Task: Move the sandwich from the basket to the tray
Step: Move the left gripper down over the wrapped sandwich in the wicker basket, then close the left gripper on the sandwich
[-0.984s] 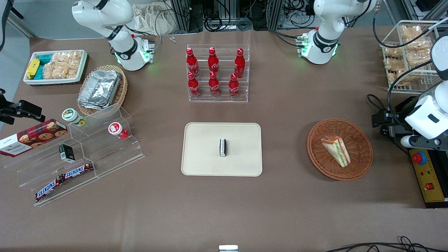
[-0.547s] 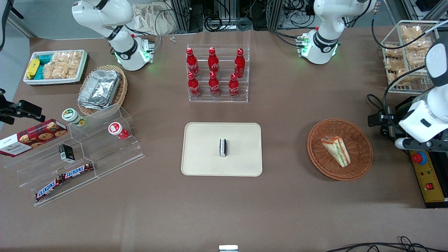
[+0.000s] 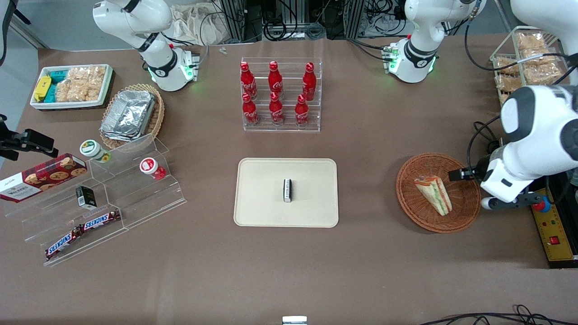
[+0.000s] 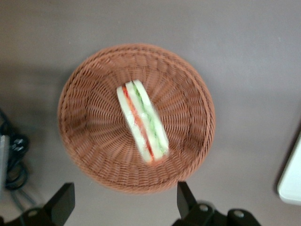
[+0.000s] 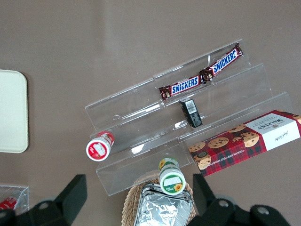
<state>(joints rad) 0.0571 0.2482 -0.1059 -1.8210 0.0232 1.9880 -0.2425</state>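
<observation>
The sandwich (image 3: 434, 194) (image 4: 142, 120), a white-bread wedge with green and orange-pink layers, lies in the reddish-brown woven basket (image 3: 406, 198) (image 4: 89, 141), toward the working arm's end of the table. My gripper (image 3: 467, 174) (image 4: 124, 205) hangs above the basket's rim, on the side toward the working arm's end. It is open with nothing between its black fingers (image 4: 63, 207), and it is apart from the sandwich. The beige tray (image 3: 262, 203) (image 4: 291, 183) (image 5: 11, 110) lies at the table's middle, with a small black-and-white object (image 3: 287, 190) on it.
A clear rack of red cola bottles (image 3: 281, 97) stands farther from the front camera than the tray. A yellow control box with a red button (image 3: 553, 230) and a wire rack of snack packets (image 3: 528, 67) flank the basket. The acrylic shelf (image 3: 113, 198) stands toward the parked arm's end.
The left arm has swung in from the table's edge toward the basket. Its gripper now hangs over the basket's rim. The sandwich and basket have not moved.
</observation>
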